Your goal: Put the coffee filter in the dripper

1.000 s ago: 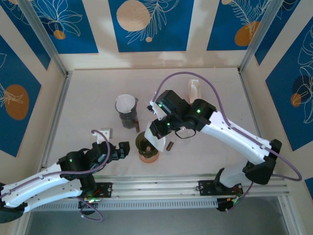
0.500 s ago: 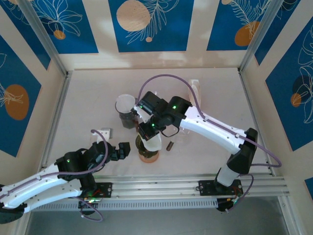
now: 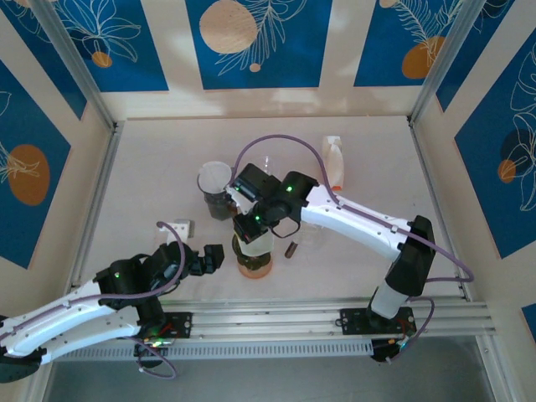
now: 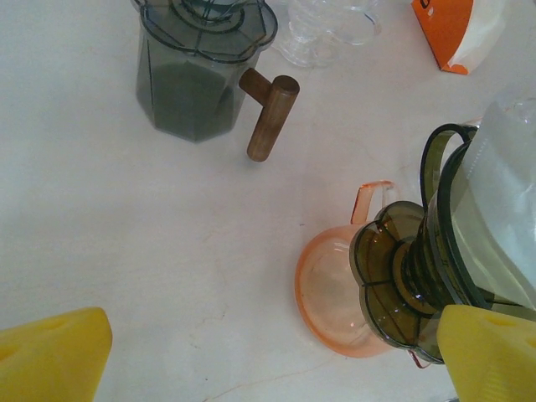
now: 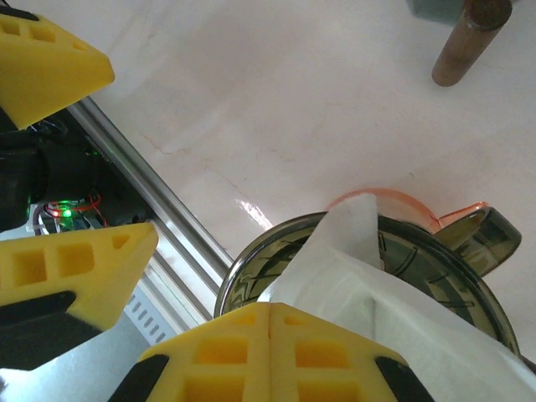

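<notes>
**Filter carried over and lowered into the dripper's mouth**

Within the last second the right arm has shifted slightly to the left in the overhead view and come down, bringing the paper with it. A moment ago the white sheet hung beside the dripper's right edge. Now the right hand (image 3: 251, 228) sits directly above the dripper (image 5: 248, 270).

In the right wrist view its two yellow pads are pressed flat together, pinching the upper edge of the coffee filter (image 5: 368, 306). The rest of the paper drops inside the smoked-glass rim, with one corner poking up over the far lip. The dripper stands on a clear orange base (image 4: 328, 295) at lower right of the left wrist view, where the filter rises out of its top.

The left hand (image 3: 213, 256) has not shifted. It waits wide open at lower left of the dripper, holding nothing (its pads sit at the two bottom corners of its own camera view).

The dark jug with the wooden handle (image 4: 191, 79), upper left of the dripper, is untouched.

By my reading the placing is nearly done. What is left is to let go and see whether the paper settles against the cone or springs back out.
</notes>
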